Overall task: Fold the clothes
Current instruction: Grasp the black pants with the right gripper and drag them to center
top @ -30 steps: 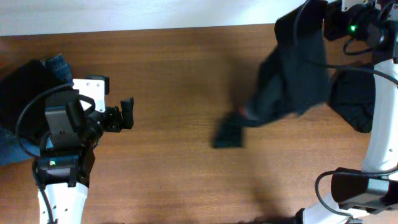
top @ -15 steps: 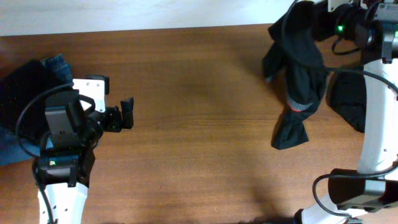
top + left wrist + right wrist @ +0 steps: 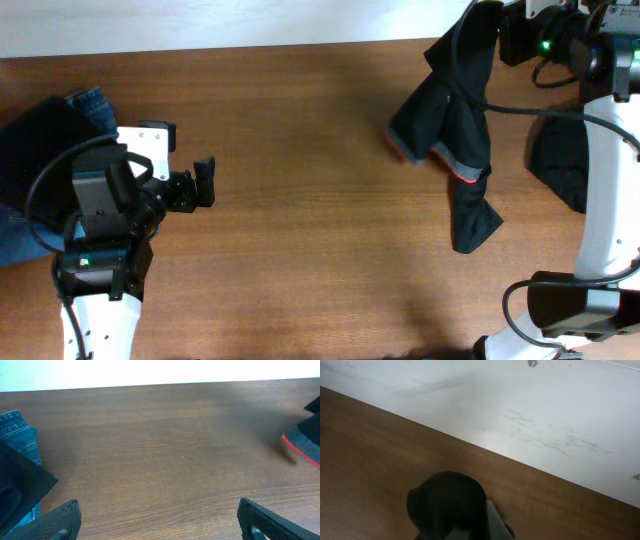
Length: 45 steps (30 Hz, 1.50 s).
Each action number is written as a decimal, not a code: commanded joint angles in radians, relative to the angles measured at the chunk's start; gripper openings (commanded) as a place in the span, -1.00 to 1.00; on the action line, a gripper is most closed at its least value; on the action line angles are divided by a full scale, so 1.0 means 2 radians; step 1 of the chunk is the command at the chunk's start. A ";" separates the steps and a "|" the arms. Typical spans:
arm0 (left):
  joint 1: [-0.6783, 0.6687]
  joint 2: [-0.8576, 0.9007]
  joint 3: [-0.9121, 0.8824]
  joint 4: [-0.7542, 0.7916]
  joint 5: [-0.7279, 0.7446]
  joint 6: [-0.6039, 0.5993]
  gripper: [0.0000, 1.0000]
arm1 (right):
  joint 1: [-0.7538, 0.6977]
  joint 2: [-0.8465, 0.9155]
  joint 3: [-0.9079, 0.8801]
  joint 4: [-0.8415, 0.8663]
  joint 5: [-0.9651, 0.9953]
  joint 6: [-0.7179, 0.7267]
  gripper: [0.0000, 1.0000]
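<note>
Right gripper [image 3: 492, 22], overhead: it sits up at the far table edge, pinching the soft black trousers [image 3: 455, 110] with grey waistband and red-orange trim. Its fingers are buried in cloth, so I judge the grip from how the garment hangs off it. The trousers drape down and to that gripper's left over the brown wooden table [image 3: 300, 120]. I can't tell if the low end touches. Held high, I reckon, so the legs drop straight before laying out. Left gripper [image 3: 204, 183] is spread and empty, well apart from them. Blue denim jeans [image 3: 90, 104] and a black cloth [image 3: 35, 140] lie behind it.

Left wrist: left gripper [image 3: 157, 512] has its fingers [image 3: 62, 517] wide, nothing between. The trousers' red-trimmed edge [image 3: 302, 445] is far ahead to the right, the jeans [image 3: 17, 430] close on the left.

Right wrist: a black bunch of trousers [image 3: 447, 505] sits right under the camera, no fingers visible.
</note>
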 commanded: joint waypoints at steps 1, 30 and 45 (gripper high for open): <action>-0.002 -0.001 0.011 0.002 0.007 -0.005 0.99 | 0.003 -0.007 0.002 0.006 0.001 0.006 -0.92; -0.002 -0.001 0.011 0.008 0.007 -0.005 0.99 | 0.142 0.013 0.005 0.023 0.271 0.138 0.20; -0.004 0.041 0.006 -0.021 0.000 -0.005 0.99 | 0.057 0.062 0.005 -0.117 0.272 0.139 0.97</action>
